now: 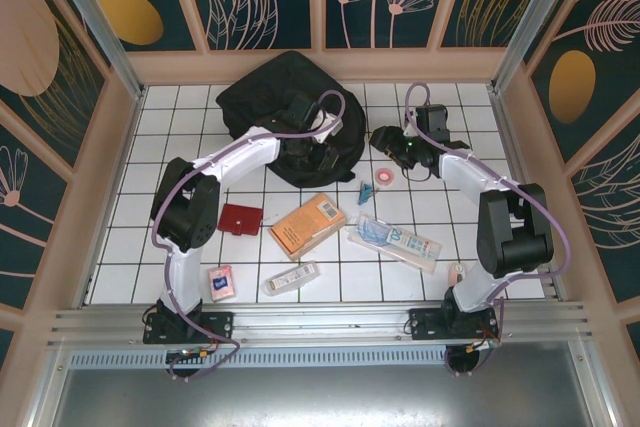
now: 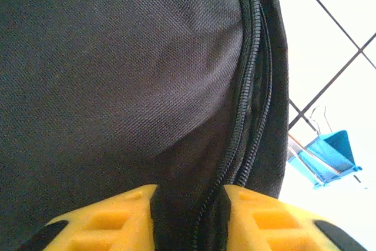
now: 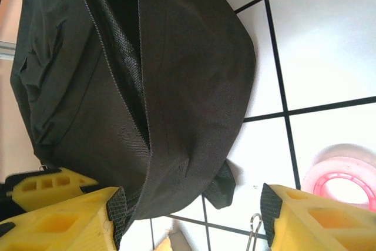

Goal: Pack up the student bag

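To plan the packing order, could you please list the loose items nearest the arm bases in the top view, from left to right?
pink box → white tube → clear pack → small pale item

There are one black student bag (image 1: 270,97), one red wallet (image 1: 240,217), one orange book (image 1: 308,225), one clear flat packet (image 1: 395,241), one small pink packet (image 1: 221,283), one white tube (image 1: 292,278), one blue binder clip (image 2: 332,151), one pink tape roll (image 1: 384,176) and one small pale item (image 1: 457,272) too small to name.
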Controlling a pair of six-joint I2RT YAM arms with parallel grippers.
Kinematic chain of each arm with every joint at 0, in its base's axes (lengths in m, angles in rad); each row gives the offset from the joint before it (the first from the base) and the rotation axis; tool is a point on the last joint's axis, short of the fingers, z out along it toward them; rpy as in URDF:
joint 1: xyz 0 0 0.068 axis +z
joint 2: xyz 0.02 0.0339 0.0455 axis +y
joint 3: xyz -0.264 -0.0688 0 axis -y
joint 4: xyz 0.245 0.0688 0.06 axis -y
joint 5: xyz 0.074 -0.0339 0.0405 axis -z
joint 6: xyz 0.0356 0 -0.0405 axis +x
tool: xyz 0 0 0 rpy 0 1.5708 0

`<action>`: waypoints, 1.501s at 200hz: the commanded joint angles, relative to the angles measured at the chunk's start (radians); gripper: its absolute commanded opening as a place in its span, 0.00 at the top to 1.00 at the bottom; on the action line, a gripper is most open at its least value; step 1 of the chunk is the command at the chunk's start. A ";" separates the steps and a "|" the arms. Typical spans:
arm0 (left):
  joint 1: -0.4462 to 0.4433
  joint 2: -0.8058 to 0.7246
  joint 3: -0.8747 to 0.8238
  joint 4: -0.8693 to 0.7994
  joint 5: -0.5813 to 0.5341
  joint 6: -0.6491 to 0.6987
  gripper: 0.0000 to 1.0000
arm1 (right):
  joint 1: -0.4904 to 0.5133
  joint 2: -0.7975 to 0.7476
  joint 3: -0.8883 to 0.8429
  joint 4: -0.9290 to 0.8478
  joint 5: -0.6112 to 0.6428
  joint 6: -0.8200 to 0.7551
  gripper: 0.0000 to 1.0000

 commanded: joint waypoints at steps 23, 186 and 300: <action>-0.004 -0.026 -0.017 0.023 -0.059 0.005 1.00 | 0.007 0.027 0.027 0.030 -0.016 0.009 0.37; 0.017 -0.352 -0.228 0.241 -0.246 -0.141 1.00 | 0.093 0.087 0.329 -0.099 0.004 0.379 0.36; 0.015 -0.369 -0.240 0.216 -0.214 -0.120 1.00 | 0.147 0.335 0.566 -0.146 -0.124 0.596 0.48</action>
